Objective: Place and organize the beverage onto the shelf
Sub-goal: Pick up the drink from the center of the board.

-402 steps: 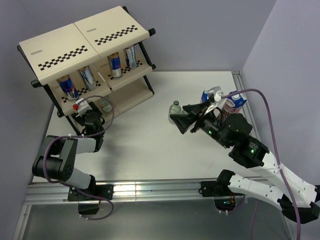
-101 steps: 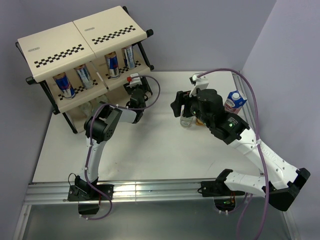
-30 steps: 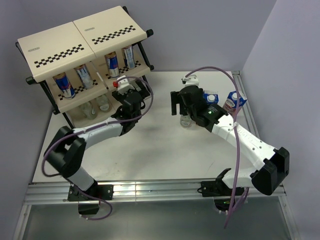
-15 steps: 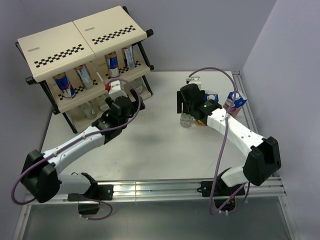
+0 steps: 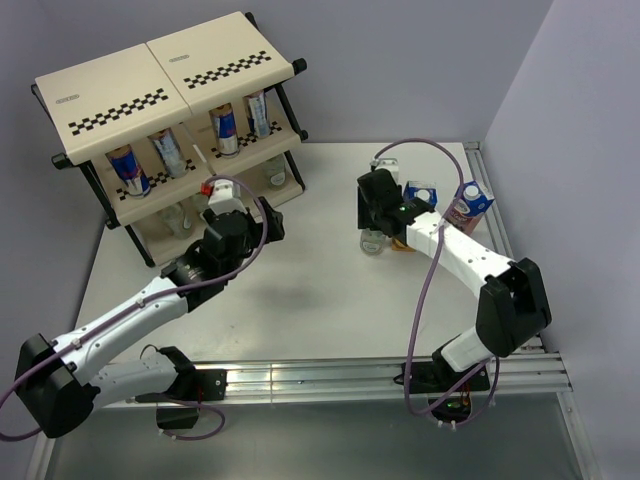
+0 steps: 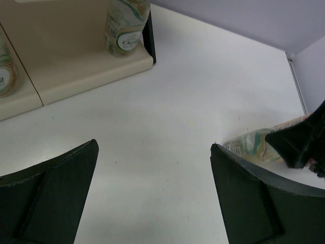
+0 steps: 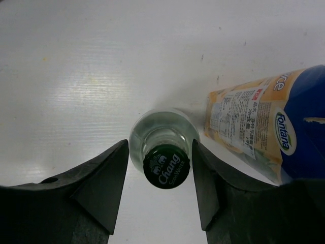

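Observation:
The shelf stands at the back left, with four cans on its middle tier and clear bottles on its bottom tier. One bottle stands on the table. In the right wrist view its dark cap sits between the fingers of my right gripper, which is open around its neck. The pineapple carton lies just right of it. The purple carton stands further right. My left gripper is wide open and empty over bare table near the shelf's right end.
In the left wrist view, the shelf's bottom tier holds a bottle at its right end. The table's right edge rail runs close behind the cartons. A grey wall lies behind the shelf.
My left gripper has moved rightward and up, opening wider. My right gripper has stayed over the standing bottle and come down lower.

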{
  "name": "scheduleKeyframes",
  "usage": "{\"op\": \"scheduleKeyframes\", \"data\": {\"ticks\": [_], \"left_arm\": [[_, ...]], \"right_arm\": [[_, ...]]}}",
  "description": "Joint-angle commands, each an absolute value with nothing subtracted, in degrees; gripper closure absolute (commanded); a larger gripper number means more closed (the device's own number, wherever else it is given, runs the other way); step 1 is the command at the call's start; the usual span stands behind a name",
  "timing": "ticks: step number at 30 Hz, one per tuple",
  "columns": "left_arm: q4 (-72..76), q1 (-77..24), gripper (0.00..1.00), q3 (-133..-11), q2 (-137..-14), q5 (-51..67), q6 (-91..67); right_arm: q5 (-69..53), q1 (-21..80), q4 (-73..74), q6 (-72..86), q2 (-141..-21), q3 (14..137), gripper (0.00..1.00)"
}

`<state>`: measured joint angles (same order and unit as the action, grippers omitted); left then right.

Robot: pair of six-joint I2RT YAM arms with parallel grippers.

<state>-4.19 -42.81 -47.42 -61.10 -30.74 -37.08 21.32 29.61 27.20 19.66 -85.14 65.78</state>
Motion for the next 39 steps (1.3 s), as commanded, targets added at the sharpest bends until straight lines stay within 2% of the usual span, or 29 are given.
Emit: {"op": "scheduleKeyframes", "data": {"ticks": [1, 2, 4, 5, 7, 11, 14, 23, 30, 35, 39], "left_arm": [[-3.4, -44.0, 0.02, -46.6, -60.6, -28.1, -35.1], [-3.3, -44.9, 0.02, -46.6, -60.7, -28.3, -34.5], [-3.1, -46.0, 0.02, -46.3, -61.1, -29.1, -33.6], [-2.8, -46.4, 0.02, -46.1, -61.2, -29.2, -33.3], [-2.0, -47.6, 0.02, -45.6, -61.9, -29.5, -32.8], [1.3, -49.6, 0.02, -44.1, -63.6, -29.7, -32.3], [5.8, -51.0, 0.02, -43.0, -64.6, -31.1, -31.4], [31.3, -61.9, 0.01, -36.7, -72.1, -32.0, -16.7], [50.5, -65.0, 0.01, -30.5, -75.7, -27.3, -10.5], [56.4, -65.0, 0.01, -29.4, -78.4, -23.6, -7.3], [58.5, -65.0, 0.01, -30.1, -80.5, -25.2, -6.3]], "right_arm": [[23.6, 29.4, 25.7, 19.2, -86.4, 67.4, 0.41], [23.6, 29.4, 25.8, 19.0, -86.5, 67.6, 0.47], [23.4, 29.4, 26.0, 18.6, -86.4, 67.8, 0.52], [23.3, 29.4, 26.5, 18.6, -86.1, 67.9, 0.58], [23.1, 29.5, 26.9, 18.4, -85.3, 68.4, 0.62], [21.4, 30.3, 27.8, 18.1, -82.9, 69.3, 0.81], [20.1, 31.7, 28.6, 18.3, -81.5, 70.4, 0.9], [20.0, 37.6, 36.1, 17.9, -78.9, 78.4, 0.96], [19.4, 42.7, 41.1, 17.5, -77.8, 84.1, 0.97], [16.9, 45.0, 43.1, 17.0, -75.9, 87.3, 1.0], [17.0, 47.5, 44.6, 16.9, -75.4, 89.6, 1.0]]}}
